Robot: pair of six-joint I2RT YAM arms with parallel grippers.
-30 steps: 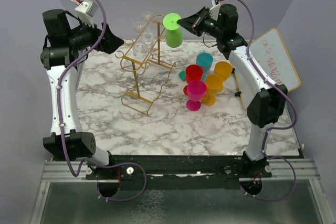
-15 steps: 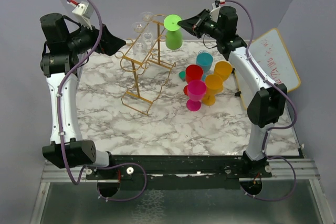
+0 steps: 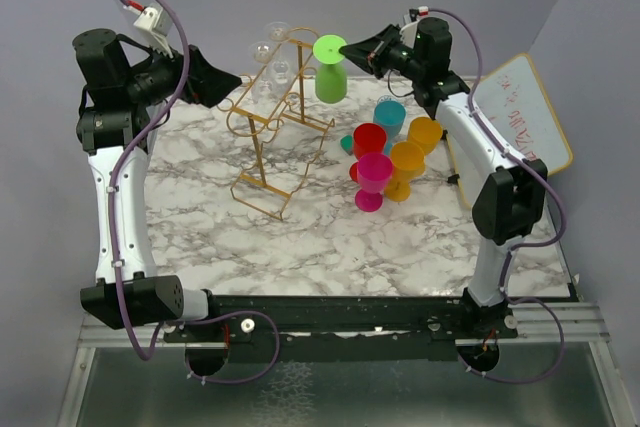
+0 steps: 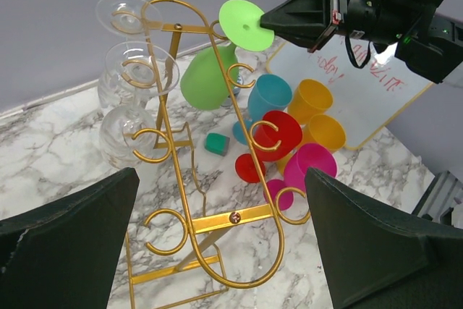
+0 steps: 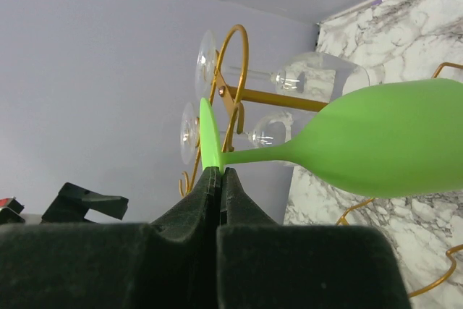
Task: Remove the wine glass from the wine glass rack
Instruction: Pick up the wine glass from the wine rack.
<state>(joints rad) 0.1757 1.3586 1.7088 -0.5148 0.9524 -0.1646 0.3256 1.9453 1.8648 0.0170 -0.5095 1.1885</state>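
Nearest my bases the marble table [image 3: 300, 237] lies bare, and farther in the open wire foot of the wine glass rack [image 3: 265, 132] stands on it, left of centre. To the right of the rack is a huddle of coloured plastic goblets: a pink one [image 3: 374, 175] nearest, then an orange one [image 3: 407, 162], a red one [image 3: 369, 139], a yellow-orange one [image 3: 425, 132] and a teal one [image 3: 390, 115] behind. A whiteboard [image 3: 520, 112] leans at the right edge of the table. Farther back, both my arms reach in toward the top of the rack. My left gripper [image 3: 215, 80] hangs off the rack's left side with its fingers spread wide and nothing between them; its wrist camera looks across the gold scrolls. Two clear glasses [image 4: 134, 85] hang bowl-down on the rack's left arm. My right gripper [image 3: 350, 47] comes in from the right, its fingers pressed together on the rim of the flat foot of the green wine glass [image 3: 331, 77]. That glass hangs upside down, foot up and bowl below, just beside the rack's upper right scroll, above the far part of the table. From the right wrist view the foot sits edge-on in front of the top gold loop, and I cannot tell whether the stem touches the wire.
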